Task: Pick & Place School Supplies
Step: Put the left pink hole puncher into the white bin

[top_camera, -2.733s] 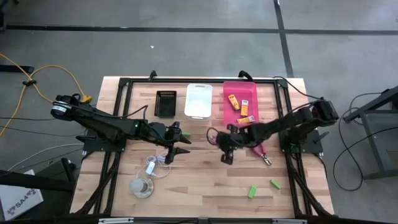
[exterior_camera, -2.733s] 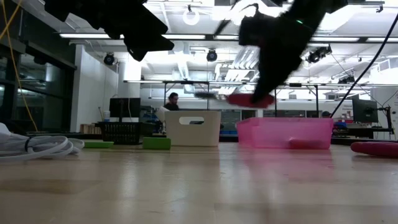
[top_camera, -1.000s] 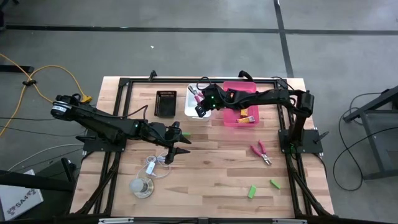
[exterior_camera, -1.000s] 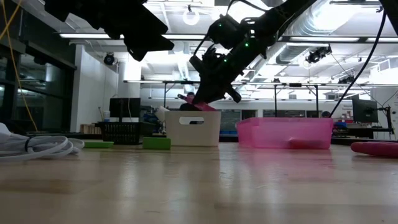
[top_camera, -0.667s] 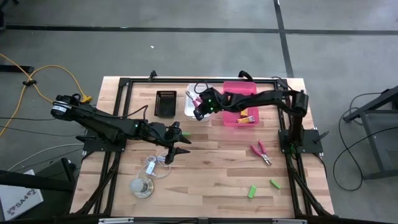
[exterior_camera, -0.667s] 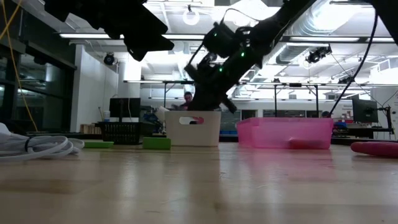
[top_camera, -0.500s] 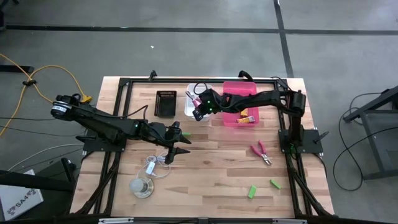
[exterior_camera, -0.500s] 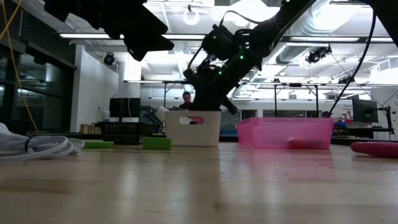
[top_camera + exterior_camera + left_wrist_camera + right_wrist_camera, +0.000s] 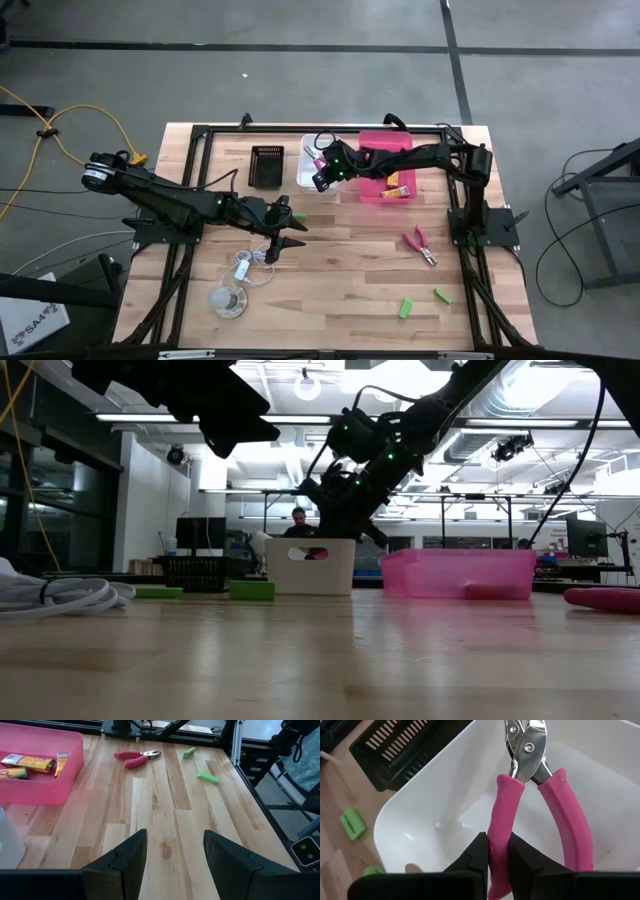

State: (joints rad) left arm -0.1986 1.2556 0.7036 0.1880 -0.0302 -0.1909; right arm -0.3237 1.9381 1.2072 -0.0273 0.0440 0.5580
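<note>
My right gripper (image 9: 319,177) reaches over the white bin (image 9: 320,143) at the table's far edge, shut on a pink-handled tool (image 9: 525,795); its pink shows through the bin's handle slot (image 9: 318,553). My left gripper (image 9: 172,855) hovers open over the table's middle (image 9: 285,235). A second pink-handled tool (image 9: 420,245) lies flat on the table's right. Yellow-orange packets (image 9: 398,182) lie in the pink bin (image 9: 385,145). Green pieces lie on the wood at the near right (image 9: 405,308) (image 9: 441,294) and beside the left gripper (image 9: 298,215). My right gripper pinches one pink handle (image 9: 499,837) of the tool between its two fingers, slanting down from the table's right. The tool runs out ahead of the fingers with its metal head (image 9: 525,742) foremost, inside the white bin (image 9: 435,810). Whether it touches the bin's floor cannot be told.
A black slotted basket (image 9: 267,166) stands left of the white bin. A coiled white cord (image 9: 250,268) and a pale round disc (image 9: 228,300) lie near the table's near left. Dark frame rails run along the table's edges. Bare wood lies between the arms.
My right gripper, shut on the pink-handled tool throughout, has carried it from above the table's middle up and over to the white bin at the far edge. In the last second it has sunk, so the tool now sits down inside the bin. The left arm has kept still.
</note>
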